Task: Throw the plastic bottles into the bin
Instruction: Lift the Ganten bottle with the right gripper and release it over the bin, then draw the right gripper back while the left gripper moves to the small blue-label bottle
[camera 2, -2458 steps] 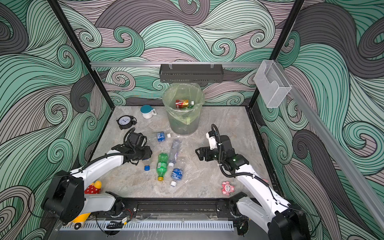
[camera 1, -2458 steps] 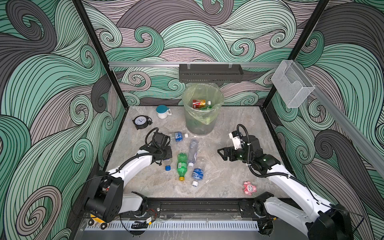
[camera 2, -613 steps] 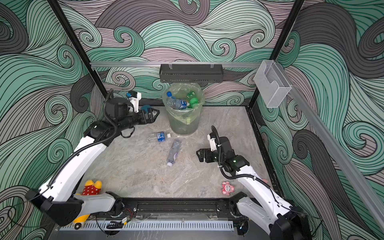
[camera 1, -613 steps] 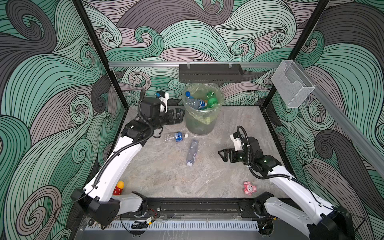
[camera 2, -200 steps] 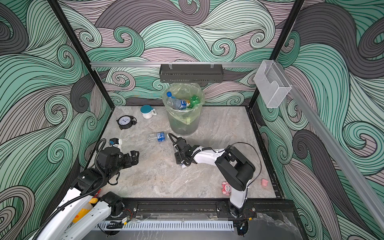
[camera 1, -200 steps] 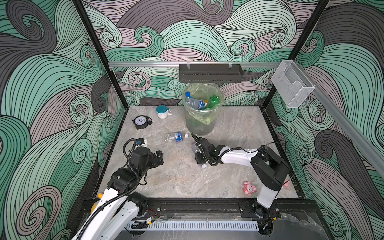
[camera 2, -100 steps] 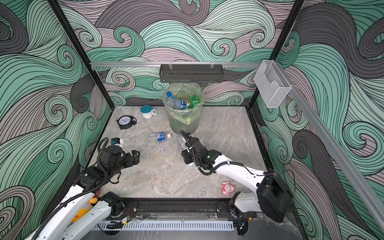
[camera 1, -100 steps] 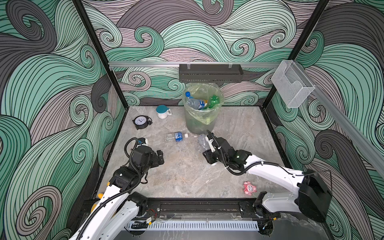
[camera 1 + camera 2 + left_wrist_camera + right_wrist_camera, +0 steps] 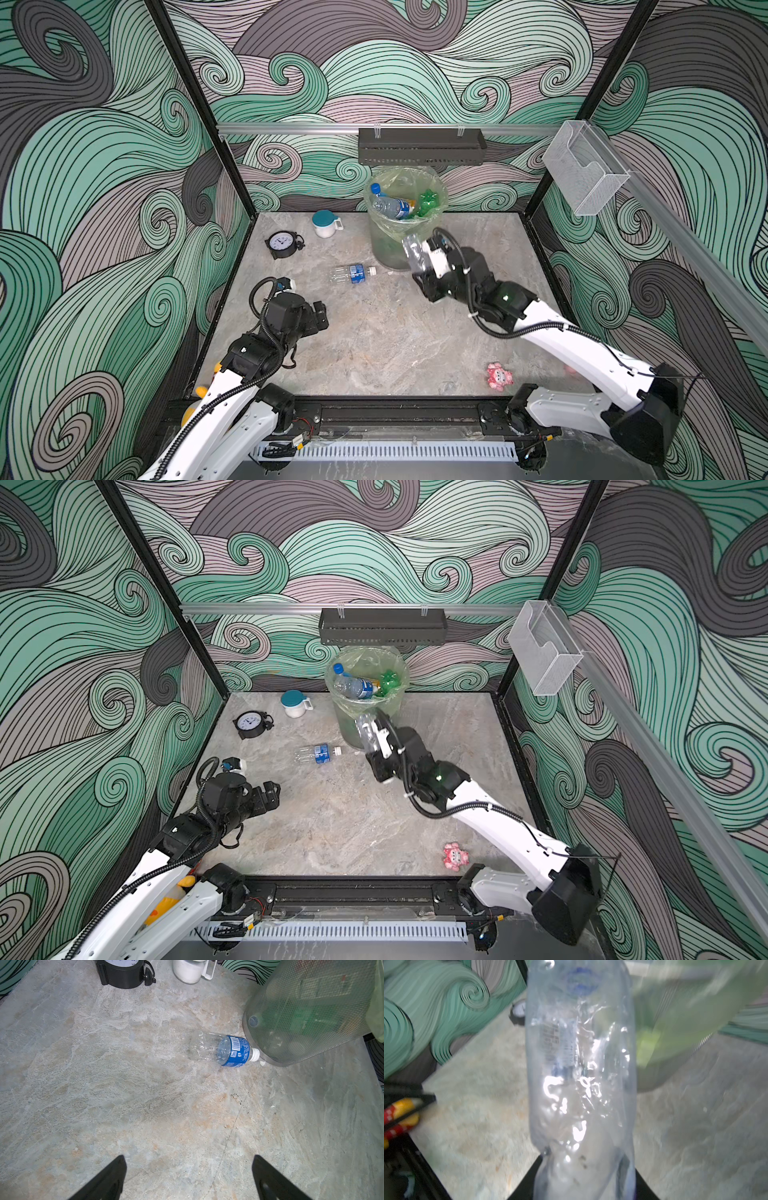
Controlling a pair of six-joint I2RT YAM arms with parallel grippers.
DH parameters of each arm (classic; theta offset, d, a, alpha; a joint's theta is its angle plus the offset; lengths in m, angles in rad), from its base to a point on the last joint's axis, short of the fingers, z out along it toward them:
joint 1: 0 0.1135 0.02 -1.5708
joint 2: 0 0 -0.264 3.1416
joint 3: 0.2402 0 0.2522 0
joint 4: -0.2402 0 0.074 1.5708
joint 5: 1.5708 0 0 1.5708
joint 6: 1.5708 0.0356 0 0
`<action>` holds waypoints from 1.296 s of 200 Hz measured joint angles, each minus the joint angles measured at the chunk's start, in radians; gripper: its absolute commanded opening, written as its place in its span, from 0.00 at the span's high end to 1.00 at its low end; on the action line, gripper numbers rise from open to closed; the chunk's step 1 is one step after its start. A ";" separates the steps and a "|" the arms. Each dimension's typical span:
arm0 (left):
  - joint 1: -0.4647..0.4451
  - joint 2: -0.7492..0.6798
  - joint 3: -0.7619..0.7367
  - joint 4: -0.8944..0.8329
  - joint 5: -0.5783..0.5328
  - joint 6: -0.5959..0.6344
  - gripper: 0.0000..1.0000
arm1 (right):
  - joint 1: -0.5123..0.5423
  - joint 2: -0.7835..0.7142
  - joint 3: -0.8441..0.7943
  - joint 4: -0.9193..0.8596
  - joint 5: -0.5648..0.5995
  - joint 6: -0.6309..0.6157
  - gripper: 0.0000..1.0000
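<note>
Your right gripper (image 9: 421, 272) is clamped on a clear bottle (image 9: 412, 249) at the bin's (image 9: 384, 249) near side, your left gripper (image 9: 321, 316) hangs spread wide at near left, and a blue-labelled bottle (image 9: 352, 274) lies left of the bin.

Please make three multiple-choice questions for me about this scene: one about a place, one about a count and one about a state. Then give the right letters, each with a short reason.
1. Where is the blue-labelled bottle? A) on the table, cap toward the bin; B) inside the bin; C) hanging on a wall.
2. How many bottles lie loose on the table? A) three; B) one; C) none.
3. The right gripper is: A) open and empty; B) shut on nothing; C) shut on a clear bottle.
Answers: A, the left wrist view shows it lying near the bin's base; B, both top views show only that one; C, the right wrist view shows the bottle pinched between the jaws.
</note>
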 measured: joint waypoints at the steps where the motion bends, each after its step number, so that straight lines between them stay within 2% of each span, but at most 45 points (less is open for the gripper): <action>1: 0.000 0.000 0.000 0.000 0.000 -0.001 0.04 | -0.006 0.008 0.020 0.000 -0.006 -0.002 0.53; 26: 0.000 -0.010 0.000 0.000 0.005 -0.002 0.04 | -0.117 0.240 0.422 0.004 -0.080 -0.032 0.19; 46: 0.000 -0.016 0.000 0.000 0.015 -0.002 0.04 | -0.156 0.416 0.676 -0.002 -0.099 -0.052 0.14; 64: 0.000 -0.021 0.000 -0.002 0.030 -0.002 0.04 | -0.160 0.468 0.708 -0.018 -0.110 -0.063 0.09; 90: 0.000 -0.019 0.000 -0.003 0.037 0.004 0.02 | -0.158 0.397 0.538 -0.013 -0.117 -0.071 0.04; 123: 0.000 0.029 0.000 0.013 0.040 0.022 0.02 | -0.159 0.163 0.282 0.005 -0.118 -0.074 0.01; 168: 0.001 0.222 0.032 0.093 0.056 0.052 0.02 | -0.160 -0.215 -0.015 0.059 -0.097 -0.060 0.01; 203: 0.006 0.365 0.104 0.160 0.059 0.079 0.01 | -0.165 -0.378 -0.255 0.052 -0.066 -0.032 0.01; 259: 0.011 0.654 0.311 0.188 0.056 0.320 0.02 | -0.166 -0.539 -0.498 -0.050 -0.057 0.007 0.01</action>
